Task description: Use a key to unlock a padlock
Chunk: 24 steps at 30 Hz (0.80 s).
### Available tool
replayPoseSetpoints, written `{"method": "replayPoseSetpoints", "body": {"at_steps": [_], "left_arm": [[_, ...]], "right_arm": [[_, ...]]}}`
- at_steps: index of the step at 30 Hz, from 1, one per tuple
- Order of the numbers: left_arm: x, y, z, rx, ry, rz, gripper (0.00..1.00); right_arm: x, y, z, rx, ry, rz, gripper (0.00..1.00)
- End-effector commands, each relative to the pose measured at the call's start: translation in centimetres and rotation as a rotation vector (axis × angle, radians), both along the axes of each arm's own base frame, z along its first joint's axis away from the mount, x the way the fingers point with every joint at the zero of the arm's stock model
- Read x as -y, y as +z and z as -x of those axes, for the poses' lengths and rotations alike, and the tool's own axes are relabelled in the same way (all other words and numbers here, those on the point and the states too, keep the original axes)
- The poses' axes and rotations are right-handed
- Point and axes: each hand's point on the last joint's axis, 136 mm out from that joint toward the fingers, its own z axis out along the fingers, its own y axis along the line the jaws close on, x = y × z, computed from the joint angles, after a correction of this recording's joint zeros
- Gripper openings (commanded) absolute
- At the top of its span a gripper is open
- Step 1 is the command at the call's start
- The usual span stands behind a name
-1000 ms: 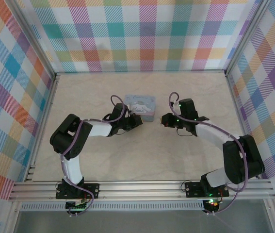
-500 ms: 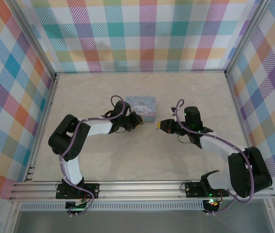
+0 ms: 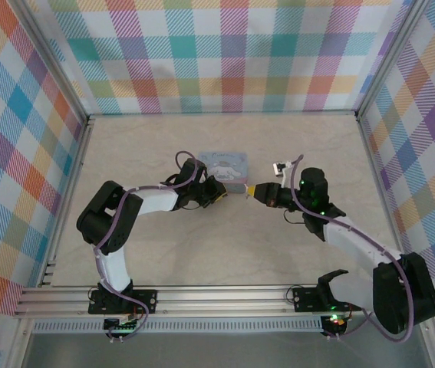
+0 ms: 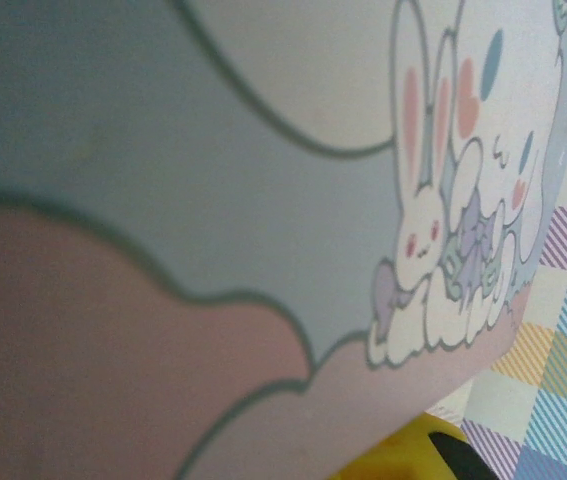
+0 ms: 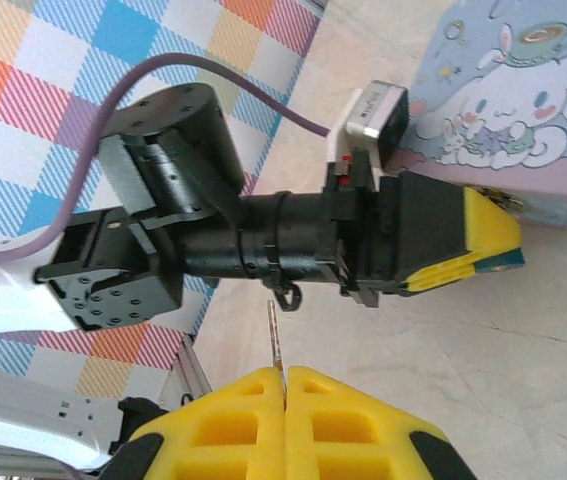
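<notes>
While the left gripper pinches the padlock, the right gripper holds the key out toward it. Seen from the top, the left gripper reaches in from 9 o'clock and the right gripper from 3 o'clock, so they face each other just in front of the pale blue bunny tin.

The padlock is a tiny dark bit with some blue. It peeks out at the tip of the left gripper's yellow fingers, close to the tin's front edge. Those fingers look squeezed onto it. I think that is so the padlock cannot wiggle or turn away when the key pushes on it.

The right gripper's yellow fingers are pressed together with the thin key stuck between them. In the right wrist view the key pokes straight out toward 12 o'clock, like a small stick. It is held by its end so the long part is free to slide in.

The key is near the left gripper but not touching the padlock yet. The keyhole is too small to see. Next the key tip has to line up with it, and that will be fiddly. If the key comes in crooked, it could bump the padlock or slip.
</notes>
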Motion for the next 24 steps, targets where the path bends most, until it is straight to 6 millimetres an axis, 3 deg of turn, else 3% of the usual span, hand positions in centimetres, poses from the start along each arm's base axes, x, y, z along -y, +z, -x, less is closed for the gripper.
{"method": "replayPoseSetpoints", "body": {"at_steps": [1,7,15,24], "left_arm": [[0.9,2.7,0.2,0.021,-0.009,0.074,0.09],[1.0,4.4,-0.3,0.058,-0.002,0.096,0.09],[1.4,6.1,-1.0,0.087,0.001,0.122,0.09],[1.5,6.6,-1.1,0.094,0.006,0.150,0.09]], "right_arm": [[0.1,2.1,0.3,0.032,0.012,-0.054,0.00],[0.4,2.0,-0.2,-0.023,-0.014,-0.074,0.00],[0.0,-1.5,-0.8,-0.137,-0.016,-0.092,0.00],[-1.5,-4.2,-1.6,-0.216,-0.007,-0.156,0.00]]}}
